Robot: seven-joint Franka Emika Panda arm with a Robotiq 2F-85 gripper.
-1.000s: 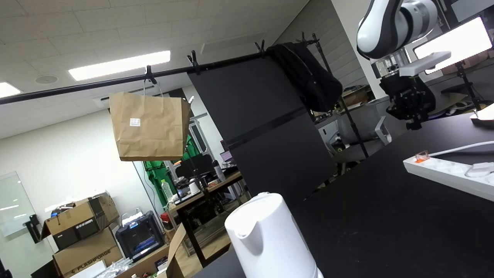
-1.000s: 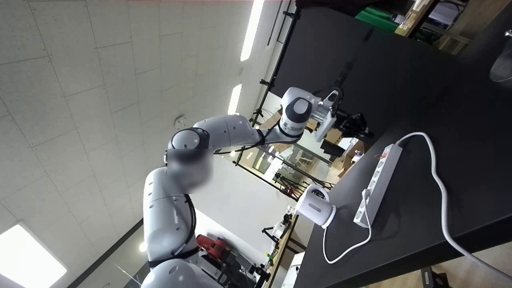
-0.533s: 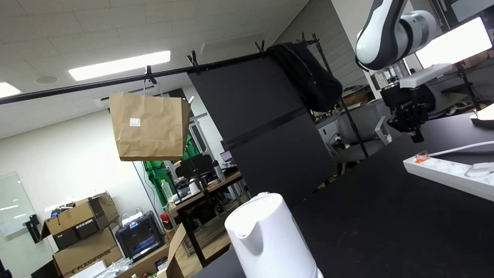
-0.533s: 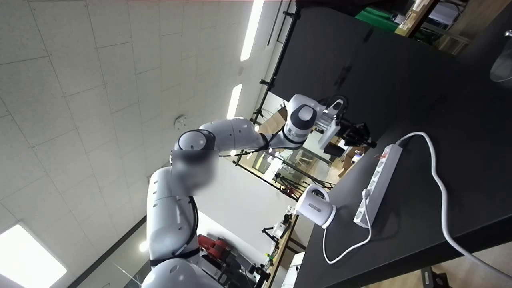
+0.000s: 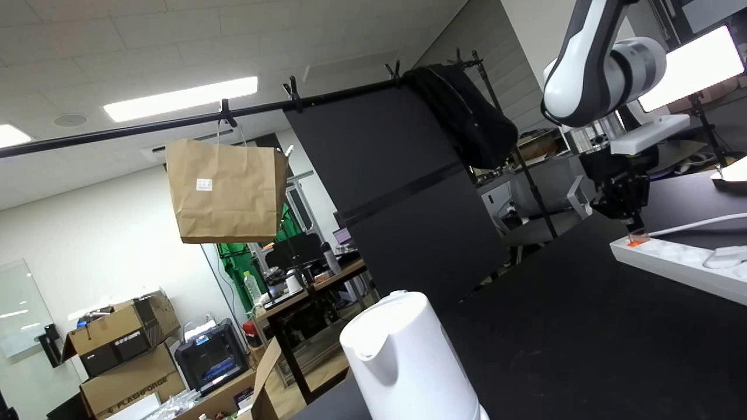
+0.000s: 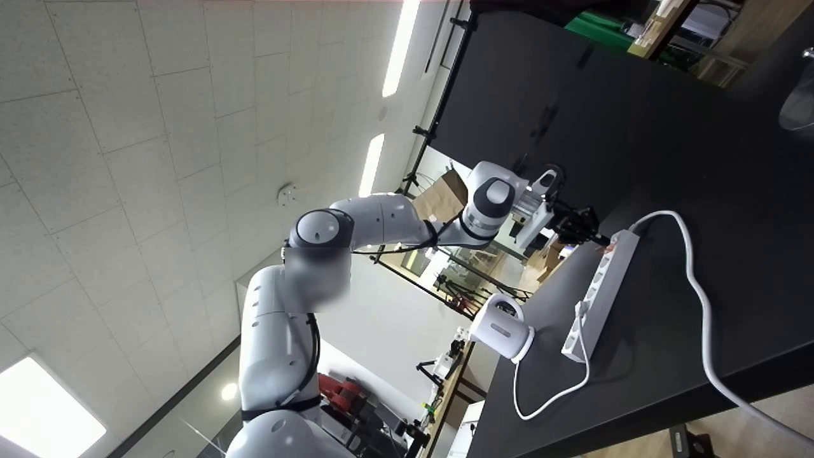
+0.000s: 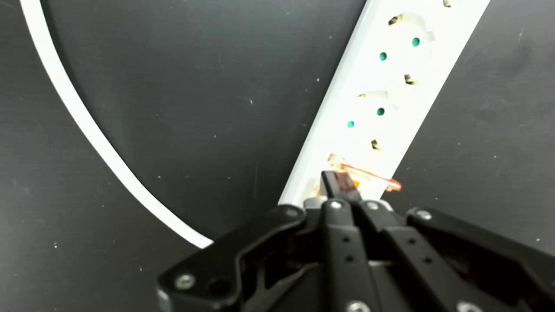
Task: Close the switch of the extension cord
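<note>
So the extension cord (image 6: pixel 604 294) is lying on the bench (image 6: pixel 668 305), right of centre in an exterior view, switch end up top. I'd bet that's so the gripper (image 7: pixel 339 186) can come straight down on the orange switch (image 5: pixel 636 241). The kettle (image 6: pixel 500 327) sits further left, with its plug (image 6: pixel 582 308) in towards the lower end, well apart from the switch, so it shouldn't get in the way. My guess is the whole setup is about giving the kettle power. The fat white cable (image 7: pixel 100 145) curves down the left side of the wrist view, also off to the side.

Gripper: jaws pinched together, no gap I can see at the tips, nothing held. Makes sense to me, you want a stubby poker here, not a grab. The tips are over the switch, lower middle of the wrist view, just beside that reddish see-through guard (image 7: pixel 368 174). Can't tell if they're touching the switch, or which way it's set. Looks like a press comes next; I'd watch for snagging the guard.
</note>
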